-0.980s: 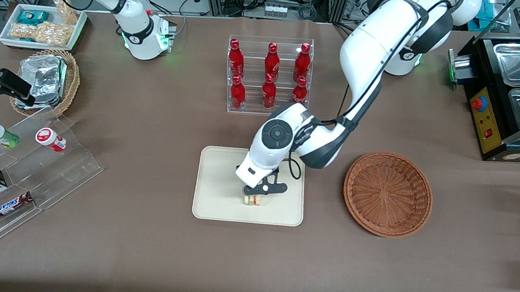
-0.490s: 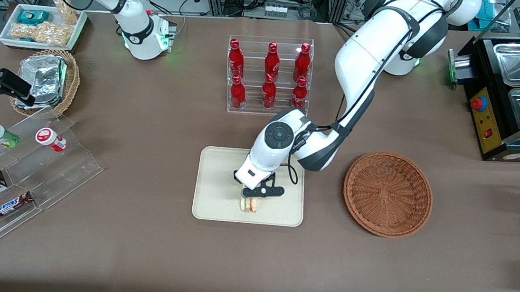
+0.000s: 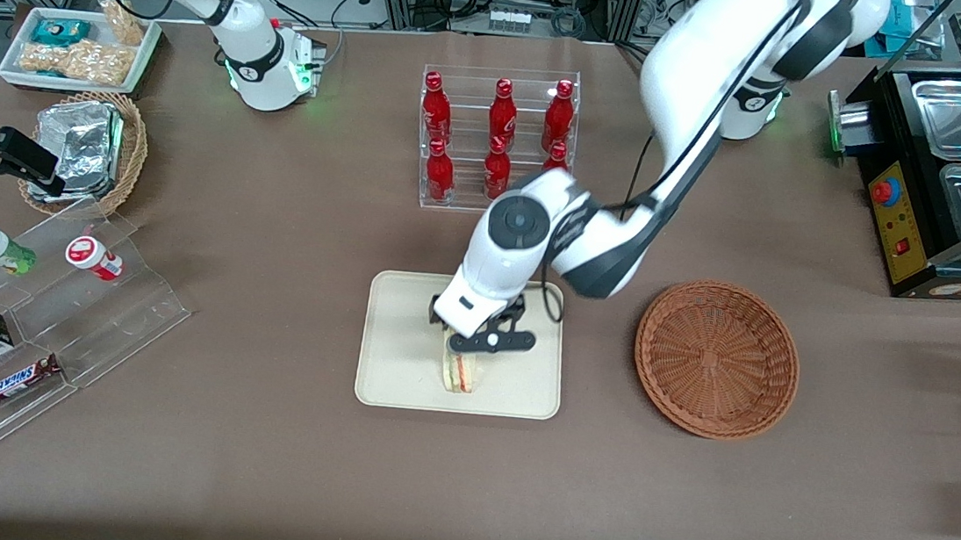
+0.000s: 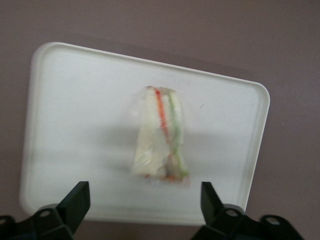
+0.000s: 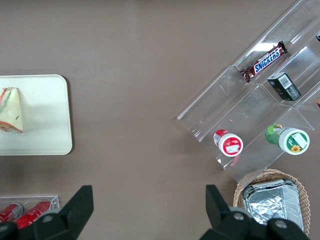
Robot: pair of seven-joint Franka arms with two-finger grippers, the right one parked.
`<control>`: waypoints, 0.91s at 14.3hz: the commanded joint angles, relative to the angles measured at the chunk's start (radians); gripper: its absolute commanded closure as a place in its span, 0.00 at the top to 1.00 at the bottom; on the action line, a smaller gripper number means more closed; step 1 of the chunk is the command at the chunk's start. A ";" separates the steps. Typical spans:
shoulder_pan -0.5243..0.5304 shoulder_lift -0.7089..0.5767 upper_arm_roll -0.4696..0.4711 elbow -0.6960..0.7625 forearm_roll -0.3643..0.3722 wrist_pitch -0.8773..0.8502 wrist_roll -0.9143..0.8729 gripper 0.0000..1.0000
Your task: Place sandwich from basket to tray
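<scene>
The sandwich [image 3: 460, 374], a wrapped wedge with green and orange-red layers, lies on the cream tray [image 3: 396, 368], nearer the front camera than my gripper. It also shows in the left wrist view [image 4: 160, 135] on the tray [image 4: 75, 115], and in the right wrist view [image 5: 11, 111]. My left gripper [image 3: 473, 344] is open and empty, raised above the tray just over the sandwich's wide end; its fingertips [image 4: 77, 197] stand wide apart, clear of the sandwich. The reddish-brown basket [image 3: 716, 357] sits empty beside the tray, toward the working arm's end.
A clear rack of red bottles [image 3: 498, 135] stands farther from the front camera than the tray. A clear tiered stand with snacks [image 3: 25, 332], a tan basket with foil packets [image 3: 87, 148] and a white snack tray [image 3: 78, 50] lie toward the parked arm's end.
My gripper has risen off the sandwich and drawn back from the front camera. The sandwich stays lying on the tray, now more fully in view.
</scene>
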 commanded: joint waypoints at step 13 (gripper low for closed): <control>0.365 -0.548 0.043 -0.466 0.052 -0.398 0.332 1.00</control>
